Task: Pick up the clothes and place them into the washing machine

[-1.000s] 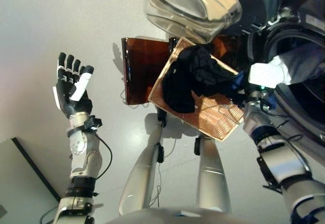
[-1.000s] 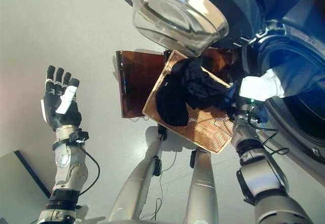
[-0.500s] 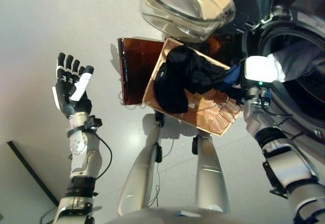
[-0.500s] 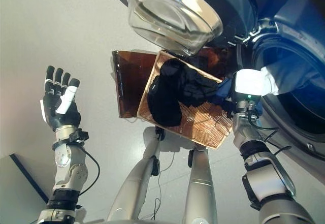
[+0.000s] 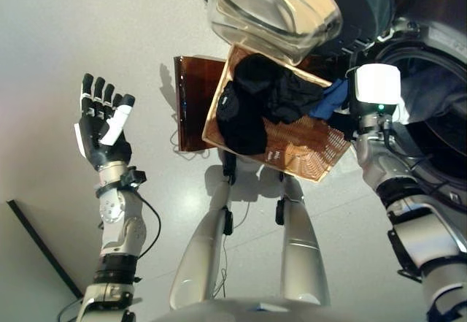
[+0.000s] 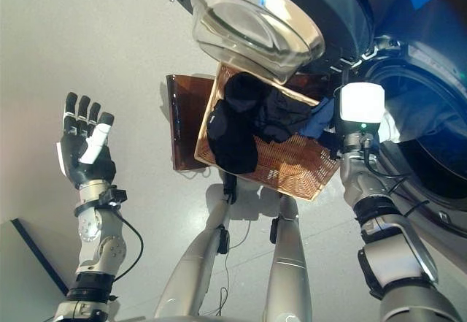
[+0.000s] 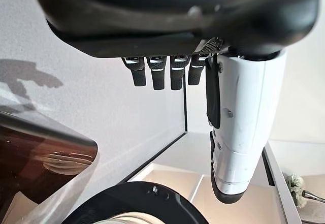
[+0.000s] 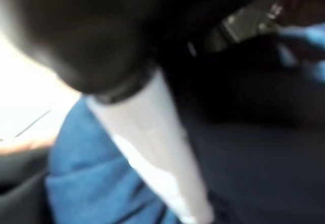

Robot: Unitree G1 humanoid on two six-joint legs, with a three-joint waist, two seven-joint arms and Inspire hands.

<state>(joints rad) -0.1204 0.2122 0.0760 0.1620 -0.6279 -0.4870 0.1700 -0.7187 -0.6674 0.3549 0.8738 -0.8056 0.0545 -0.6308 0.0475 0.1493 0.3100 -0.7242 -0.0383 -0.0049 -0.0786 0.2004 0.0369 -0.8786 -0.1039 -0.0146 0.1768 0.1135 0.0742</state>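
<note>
Nearest to us, our left hand [image 5: 103, 128] is raised at the left, well apart from the work, palm open with fingers straight and nothing in it; it can stay idle there.

Further out, our right hand [image 6: 337, 138] is at the far right corner of the wicker basket [image 6: 292, 163], among the blue cloth [image 6: 319, 120]. Its own wrist view shows the white-covered thumb [image 8: 152, 148] lying against blue fabric, but the fingers, now closed, are lost in dark blur, so we cannot tell whether they hold anything yet.

Some cloth is in the drum opening, the other clothes in the basket: a heap of dark garments [image 6: 237, 121] toward the left and middle, with the blue piece beside the right hand. The basket stands tilted in front of a brown panel [image 5: 191, 103].

Beyond it hangs the open glass door [image 5: 271, 8], and to the right is the washing machine drum opening [image 6: 430, 139].

To do this step well, we judge we should gather a full fold of the blue cloth, not just an edge, lift clear of the basket rim so nothing snags on the weave, and swing right under the door into the drum before letting go. A trailing end could drag the dark garments out.
</note>
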